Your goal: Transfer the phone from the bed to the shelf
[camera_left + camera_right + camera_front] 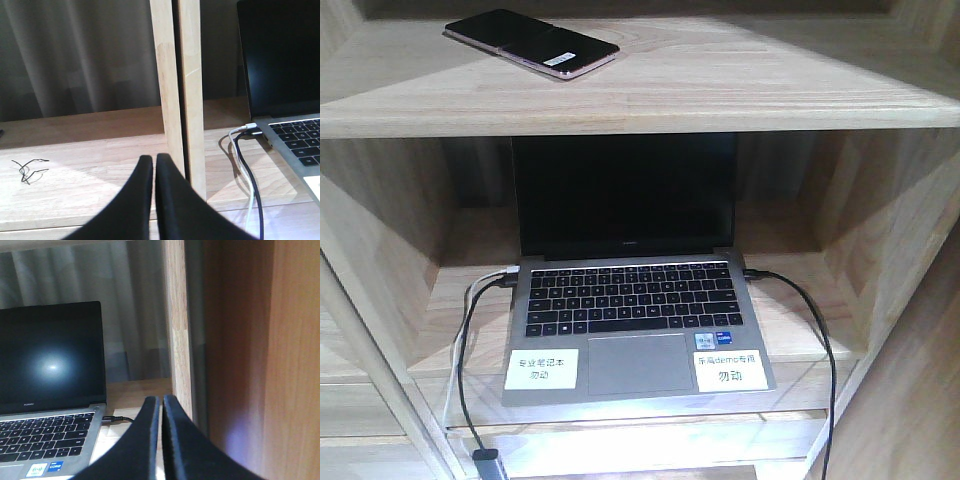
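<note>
both claws (154,165) (161,405) closed, empty; phone (531,44) lies on shelf (740,95).

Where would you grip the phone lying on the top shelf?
Across its two long pinkish-metal edges, near the middle of the phone, coming straight down from above. It lies flat and diagonal on the shelf, with bare wood all around, so the jaws should turn to match its slant.
</note>
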Controlling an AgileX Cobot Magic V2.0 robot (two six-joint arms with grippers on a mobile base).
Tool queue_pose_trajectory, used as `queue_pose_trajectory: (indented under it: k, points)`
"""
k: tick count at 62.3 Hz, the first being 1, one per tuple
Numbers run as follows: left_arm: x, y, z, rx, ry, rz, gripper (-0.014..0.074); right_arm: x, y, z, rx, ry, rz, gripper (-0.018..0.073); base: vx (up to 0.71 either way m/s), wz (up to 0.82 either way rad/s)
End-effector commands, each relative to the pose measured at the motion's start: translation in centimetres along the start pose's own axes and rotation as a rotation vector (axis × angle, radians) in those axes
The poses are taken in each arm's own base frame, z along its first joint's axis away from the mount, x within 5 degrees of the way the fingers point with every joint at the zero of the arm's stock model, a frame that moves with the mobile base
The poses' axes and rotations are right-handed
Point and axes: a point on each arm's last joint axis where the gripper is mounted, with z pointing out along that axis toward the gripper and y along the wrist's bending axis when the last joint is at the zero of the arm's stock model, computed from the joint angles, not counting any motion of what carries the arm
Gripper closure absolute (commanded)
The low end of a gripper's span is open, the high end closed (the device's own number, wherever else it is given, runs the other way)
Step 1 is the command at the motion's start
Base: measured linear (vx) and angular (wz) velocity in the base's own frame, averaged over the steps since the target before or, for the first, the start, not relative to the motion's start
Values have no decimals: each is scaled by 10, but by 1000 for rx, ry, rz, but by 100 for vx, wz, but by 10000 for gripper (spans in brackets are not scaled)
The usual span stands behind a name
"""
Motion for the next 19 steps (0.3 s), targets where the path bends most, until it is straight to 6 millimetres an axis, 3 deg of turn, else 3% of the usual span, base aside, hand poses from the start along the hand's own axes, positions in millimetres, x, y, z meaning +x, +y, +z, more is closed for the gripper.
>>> queue_pose_trajectory:
  k: [1, 19]
  points:
    - [-14, 2, -3, -10, -107, -14, 595, -7, 0, -1, 0, -89, -2, 565, 0, 0]
    - [-14, 2, -3, -10, -107, -14, 595, -7, 0, -1, 0, -89, -2, 565, 0, 0]
